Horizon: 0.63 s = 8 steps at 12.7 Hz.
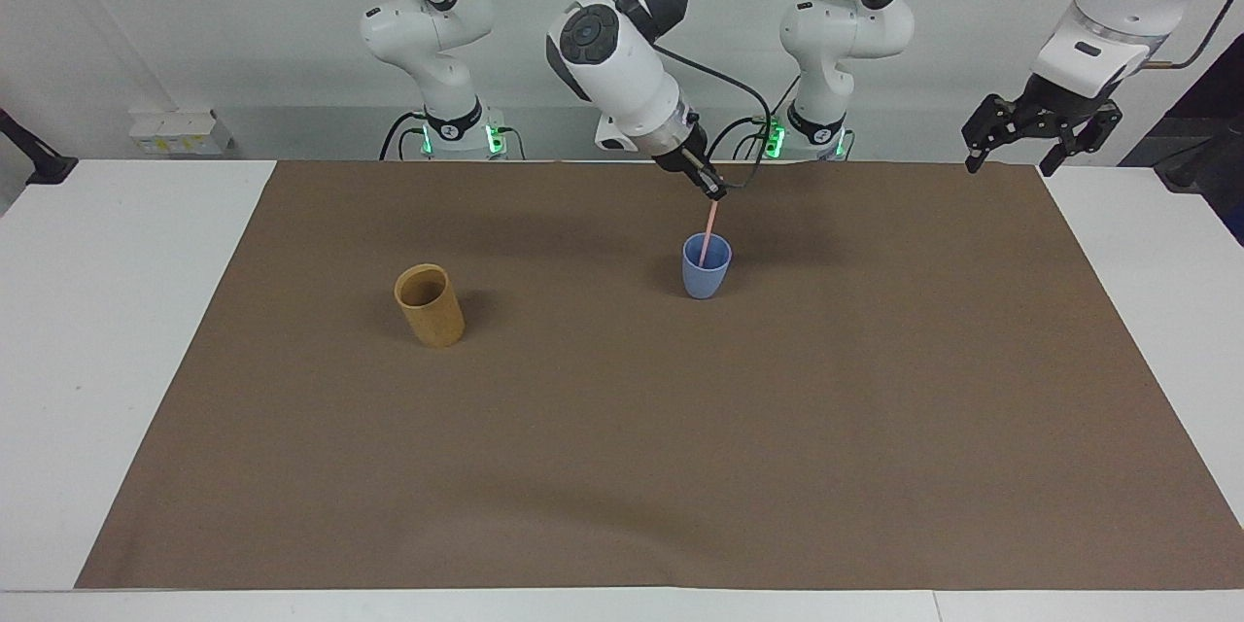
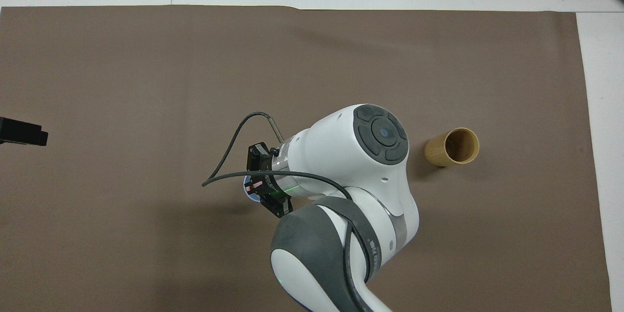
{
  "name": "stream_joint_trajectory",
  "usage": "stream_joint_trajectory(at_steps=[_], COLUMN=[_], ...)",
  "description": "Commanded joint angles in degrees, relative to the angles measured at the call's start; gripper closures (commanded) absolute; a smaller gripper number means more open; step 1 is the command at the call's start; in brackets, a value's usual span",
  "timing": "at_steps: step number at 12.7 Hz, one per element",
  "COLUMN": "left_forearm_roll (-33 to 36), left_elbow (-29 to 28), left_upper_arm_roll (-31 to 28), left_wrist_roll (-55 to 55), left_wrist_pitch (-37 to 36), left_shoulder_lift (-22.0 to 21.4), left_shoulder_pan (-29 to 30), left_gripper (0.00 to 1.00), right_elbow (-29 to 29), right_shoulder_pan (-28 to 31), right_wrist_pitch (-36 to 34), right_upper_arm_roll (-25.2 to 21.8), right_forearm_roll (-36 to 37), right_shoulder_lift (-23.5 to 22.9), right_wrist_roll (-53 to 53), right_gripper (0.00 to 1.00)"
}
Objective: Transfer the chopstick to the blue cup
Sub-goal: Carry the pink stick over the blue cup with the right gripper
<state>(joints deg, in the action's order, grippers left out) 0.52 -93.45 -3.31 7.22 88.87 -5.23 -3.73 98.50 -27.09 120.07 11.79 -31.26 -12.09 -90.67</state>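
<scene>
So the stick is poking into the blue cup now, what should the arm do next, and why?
Probably open the right gripper and let go. It is shut on the top of the chopstick, whose lower end already sits inside the blue cup.

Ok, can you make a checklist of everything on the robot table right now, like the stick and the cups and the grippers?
Surface: brown mat covering a white table.
Job's things: pink chopstick nearly upright, lower end inside the blue cup.
Clutter: tan-yellow cup, upright, toward the right arm's end, looks empty.
Grippers: right gripper over the blue cup, shut on the chopstick's top; left gripper open, waiting above the mat's corner at its own end.
Cables: black cable looping from the right wrist.
Surroundings: white wall, small white box near the right arm's base.
</scene>
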Motion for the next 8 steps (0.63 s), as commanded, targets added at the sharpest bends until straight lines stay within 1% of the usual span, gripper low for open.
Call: stream_joint_trajectory(at_steps=[1,2,3,4,6,7,8], left_forearm_roll=[0.71,0.71,0.71,0.71,0.71,0.71,0.71], left_elbow=[0.81,0.81,0.81,0.81,0.81,0.81,0.81], left_upper_arm_roll=[0.24,0.24,0.24,0.24,0.24,0.24,0.24], left_wrist_roll=[0.34,0.34,0.34,0.34,0.34,0.34,0.34], left_wrist_pitch=[-1.33,-1.33,-1.33,-1.33,-1.33,-1.33,-1.33], left_shoulder_lift=[-0.13,-0.13,-0.13,-0.13,-0.13,-0.13,-0.13], left_shoulder_pan=[0.47,0.47,0.47,0.47,0.47,0.47,0.47], left_gripper=[0.00,0.00,0.00,0.00,0.00,0.00,0.00], right_elbow=[-0.06,-0.07,-0.15,-0.94,-2.78,-3.75,-4.02], right_shoulder_pan=[0.73,0.55,0.55,0.46,0.55,0.29,0.29], right_wrist_pitch=[0.96,1.05,0.79,0.18,-1.66,-2.37,-2.38], right_upper_arm_roll=[0.52,0.43,0.52,0.43,0.52,0.52,0.52], right_forearm_roll=[1.03,1.12,1.81,2.17,3.92,4.63,5.24], right_shoulder_lift=[-1.34,-2.05,-2.15,-2.15,-2.41,-2.76,-2.67], right_wrist_roll=[2.07,2.25,2.42,2.43,2.25,2.16,2.16], right_gripper=[1.00,1.00,0.96,0.73,0.58,0.47,0.34])
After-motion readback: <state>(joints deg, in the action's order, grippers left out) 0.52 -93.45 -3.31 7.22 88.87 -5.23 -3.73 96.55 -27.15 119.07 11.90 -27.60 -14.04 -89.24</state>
